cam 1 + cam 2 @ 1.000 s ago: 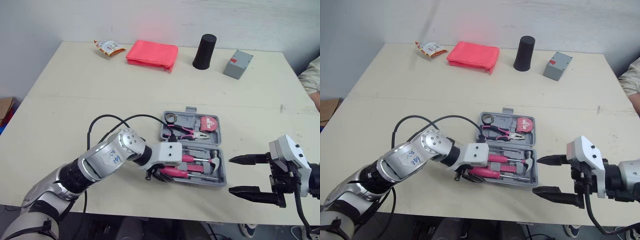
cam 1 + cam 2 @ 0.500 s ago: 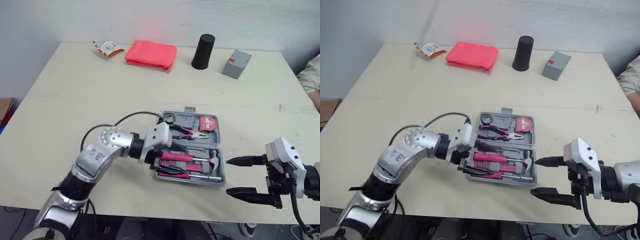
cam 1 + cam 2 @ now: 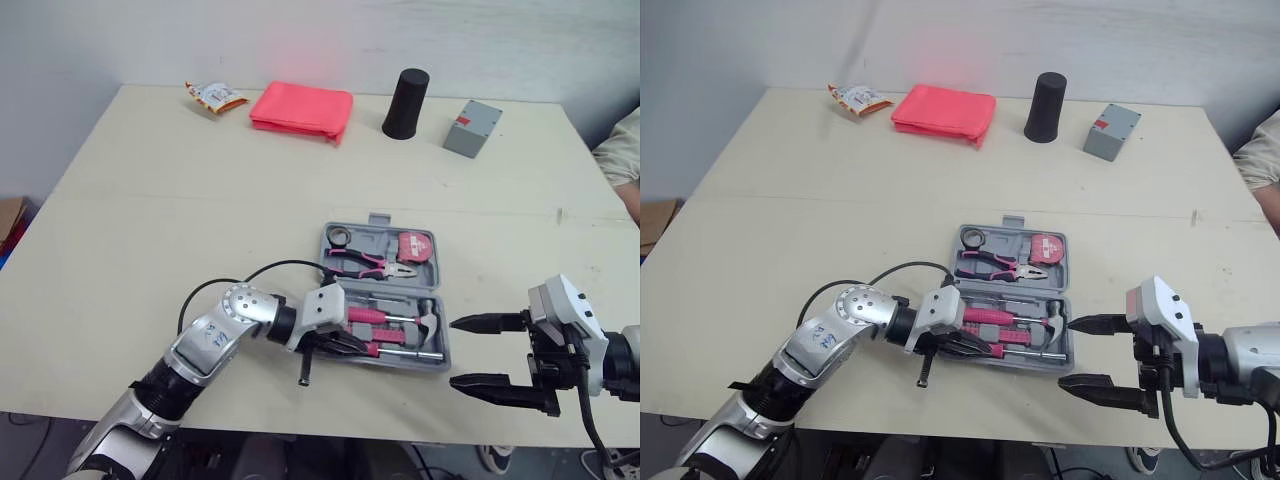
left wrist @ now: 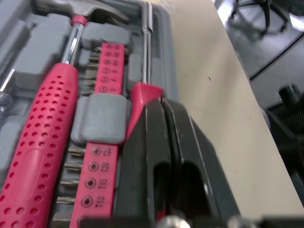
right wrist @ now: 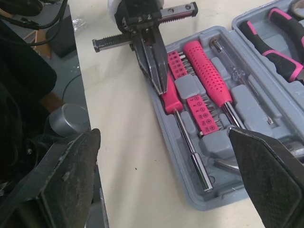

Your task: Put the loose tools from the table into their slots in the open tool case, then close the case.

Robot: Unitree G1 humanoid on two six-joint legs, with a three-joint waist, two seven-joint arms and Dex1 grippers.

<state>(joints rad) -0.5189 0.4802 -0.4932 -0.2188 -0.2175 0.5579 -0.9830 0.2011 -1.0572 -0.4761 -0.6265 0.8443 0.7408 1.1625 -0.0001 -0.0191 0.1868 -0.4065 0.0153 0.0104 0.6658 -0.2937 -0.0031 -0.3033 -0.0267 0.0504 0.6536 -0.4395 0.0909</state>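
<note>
Here, beige table (image 3: 180, 200) before white wall (image 3: 300, 40), case (image 3: 385, 243) open.

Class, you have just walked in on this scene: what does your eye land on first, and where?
The open grey tool case, bright with pink handles, sits near the front edge of the table. The left claw is shut with its tips at the screwdriver in the case's nearest row, while the right claw hangs open beside the case.

L end effector (image 3: 350, 345) closed, R end effector (image 3: 456, 352) spread.
</note>
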